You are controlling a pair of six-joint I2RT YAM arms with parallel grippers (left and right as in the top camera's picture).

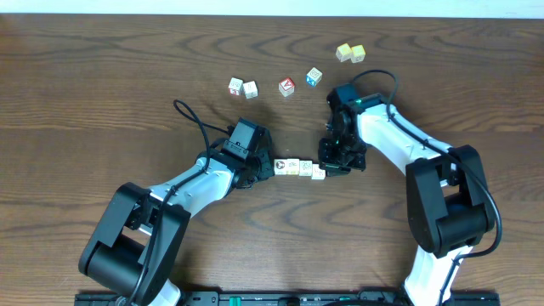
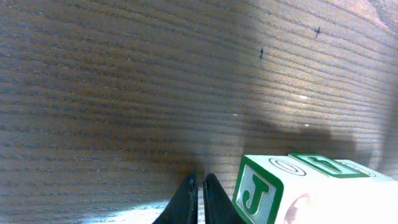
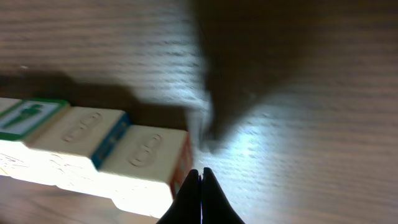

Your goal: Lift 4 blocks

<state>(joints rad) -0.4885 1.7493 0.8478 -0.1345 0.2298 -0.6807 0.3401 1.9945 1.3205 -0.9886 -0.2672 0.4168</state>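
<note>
Overhead: the blocks [image 1: 299, 167] lie in a row at centre, long axis left to right, between my left gripper [image 1: 269, 164] and right gripper [image 1: 328, 167], both pinched shut on nothing. Left wrist: blocks just lower right of my jaws. Right wrist: blocks run off lower left

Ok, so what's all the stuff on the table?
small white picture cubes: four, white with green marks, in a row between the claws
white cubes with pink-red edges: two, far side, left
red-faced cube: one, far side, middle
blue-sided cube: one, right of the red-faced one
pale yellow cubes: two, far right, side by side
brown wooden table: one, under everything
left claw: black, shut, row's left end
right claw: black, shut, row's right end
</note>
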